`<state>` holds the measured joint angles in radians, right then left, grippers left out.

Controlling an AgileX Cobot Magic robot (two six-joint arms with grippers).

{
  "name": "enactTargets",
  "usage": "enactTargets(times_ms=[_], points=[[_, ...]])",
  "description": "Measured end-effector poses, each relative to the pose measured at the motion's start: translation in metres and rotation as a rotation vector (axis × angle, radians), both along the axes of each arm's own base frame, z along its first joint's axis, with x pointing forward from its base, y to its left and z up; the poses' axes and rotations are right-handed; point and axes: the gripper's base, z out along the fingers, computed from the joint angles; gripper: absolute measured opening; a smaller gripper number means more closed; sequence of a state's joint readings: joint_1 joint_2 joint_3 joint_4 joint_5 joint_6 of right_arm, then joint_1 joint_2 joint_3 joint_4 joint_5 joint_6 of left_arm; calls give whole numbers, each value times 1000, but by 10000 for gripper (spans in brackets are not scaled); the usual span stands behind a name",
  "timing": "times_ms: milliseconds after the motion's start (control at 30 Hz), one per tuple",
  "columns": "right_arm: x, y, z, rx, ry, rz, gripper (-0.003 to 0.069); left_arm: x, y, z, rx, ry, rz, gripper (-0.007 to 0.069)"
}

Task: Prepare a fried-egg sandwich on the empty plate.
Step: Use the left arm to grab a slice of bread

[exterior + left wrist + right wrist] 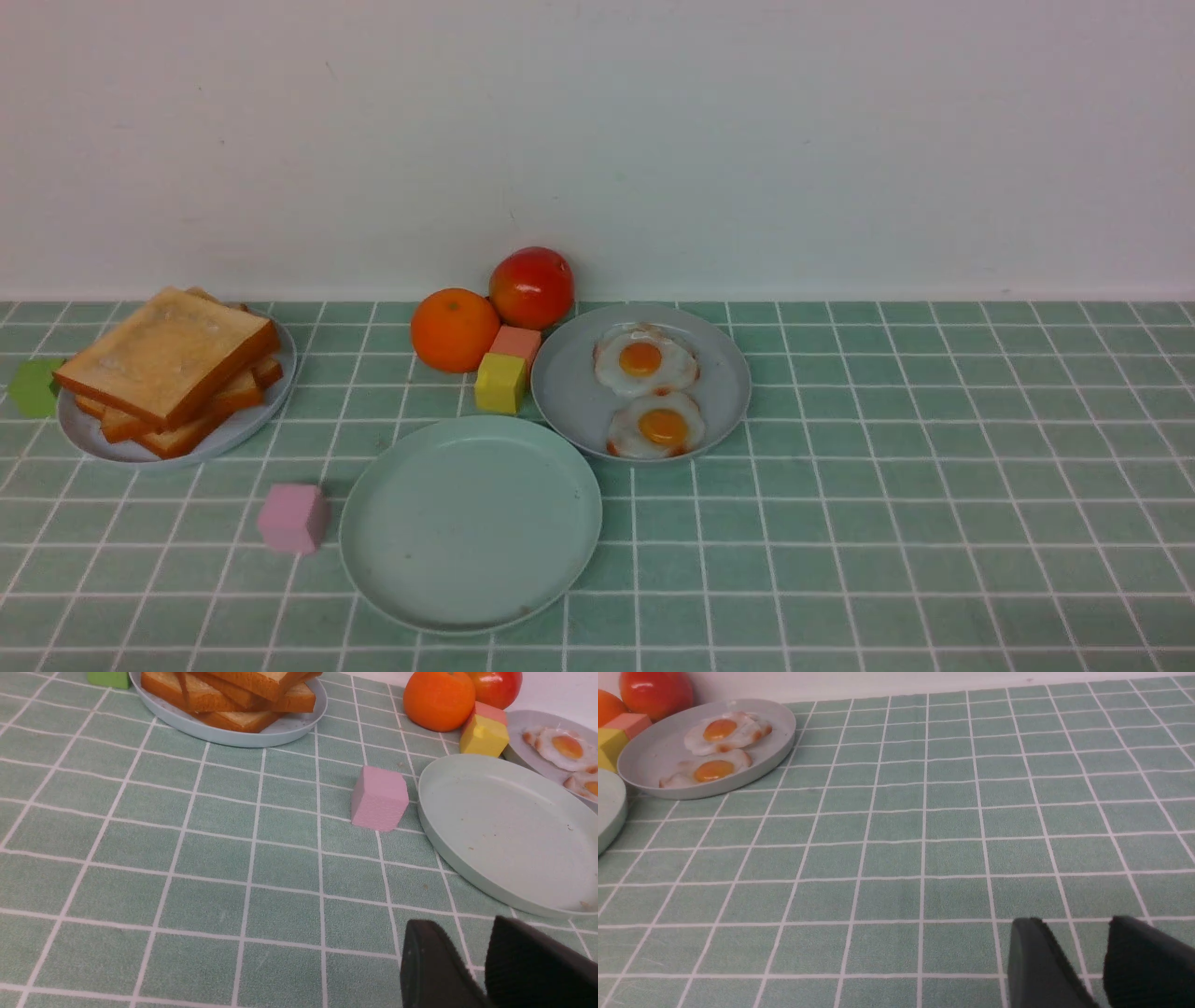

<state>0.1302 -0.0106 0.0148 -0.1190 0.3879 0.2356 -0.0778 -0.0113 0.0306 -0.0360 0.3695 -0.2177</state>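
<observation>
Ahead of you stands a plain wall [597, 140], off-white with a faint pinkish-grey cast, matte and carrying a few faint marks. It meets the surface [934, 476] in a straight horizontal line running across the whole front view. You're working on a surface covered in pale green squares, divided by thin white grid lines [923, 877]. Up close in both wrist views the covering looks soft and slightly fuzzy, like cloth. Light falls on it softly and evenly, so the shadows you see are faint and short.

Empty mint plate [471, 523] lies front-centre, toast slices [168, 359] stacked left, fried eggs [644, 359] behind-right.
</observation>
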Motion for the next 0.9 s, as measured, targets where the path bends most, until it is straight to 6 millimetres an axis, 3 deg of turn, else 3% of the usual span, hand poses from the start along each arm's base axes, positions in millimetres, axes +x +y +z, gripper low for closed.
enactTargets(times_ms=[733, 833, 900], points=[[0, 0, 0, 0, 0, 0, 239, 1, 0, 2, -8, -19, 1, 217], [0, 0, 0, 0, 0, 0, 239, 2, -2, 9, -122, -87, 12, 218], [0, 0, 0, 0, 0, 0, 239, 3, -3, 17, -333, -156, 36, 220]])
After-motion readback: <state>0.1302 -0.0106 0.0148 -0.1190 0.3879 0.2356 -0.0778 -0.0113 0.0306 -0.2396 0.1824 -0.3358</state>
